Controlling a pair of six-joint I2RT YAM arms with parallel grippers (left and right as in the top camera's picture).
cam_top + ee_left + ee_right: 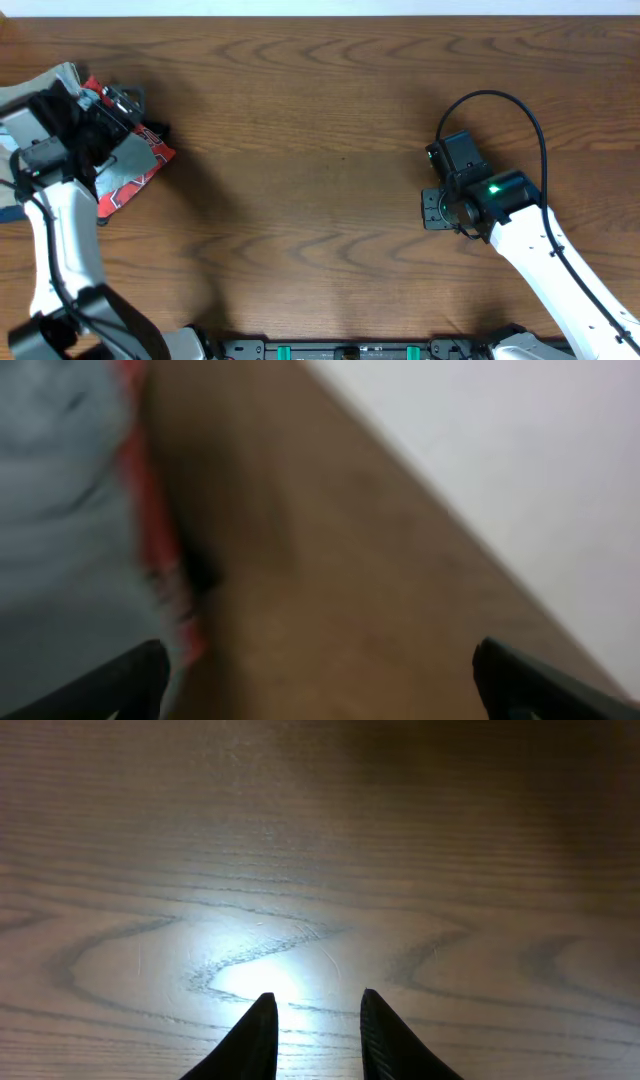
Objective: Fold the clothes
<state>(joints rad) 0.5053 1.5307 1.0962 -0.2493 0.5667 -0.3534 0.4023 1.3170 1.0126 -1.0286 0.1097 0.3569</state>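
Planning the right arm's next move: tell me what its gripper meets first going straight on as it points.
The right gripper faces only bare table, so it would likely meet the wood first; how soon is unclear.

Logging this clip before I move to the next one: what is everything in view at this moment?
garments: several, grey and red patterned, crumpled at the table's left end, partly under the left arm
table: one, brown wood grain, under everything
black cable: one, looped above the right arm
left arm: one, white and black, over the garments
left pincer: one, black fingers wide apart, nothing between them, beside the garments' edge
right arm: one, white, green light lit, lower right
right pincer: one, black fingers a little apart over bare wood, holding nothing
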